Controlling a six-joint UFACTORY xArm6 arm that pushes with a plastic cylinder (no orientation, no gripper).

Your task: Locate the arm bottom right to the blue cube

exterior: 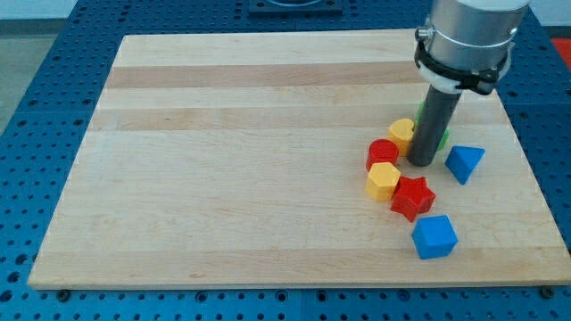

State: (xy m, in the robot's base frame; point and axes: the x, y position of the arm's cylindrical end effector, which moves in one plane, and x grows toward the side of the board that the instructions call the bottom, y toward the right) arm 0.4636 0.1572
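My tip (422, 163) is seen near the counter's (223, 160) right side, beside the yellow block (402, 132) and red cylinder (382, 153). No fingers are carried. The blue cube (434, 236) lies below it, near the red star (412, 196).

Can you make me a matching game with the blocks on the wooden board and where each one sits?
Blocks:
1. blue cube
2. blue triangle block
3. red star
4. yellow hexagon block

Places:
A. just to the view's right of my tip
B. nearest the view's bottom, below and to the view's right of the red star
C. touching the red star on its left side in the view
D. between the yellow hexagon block and the blue cube

Right pairs: 1-B, 2-A, 3-D, 4-C
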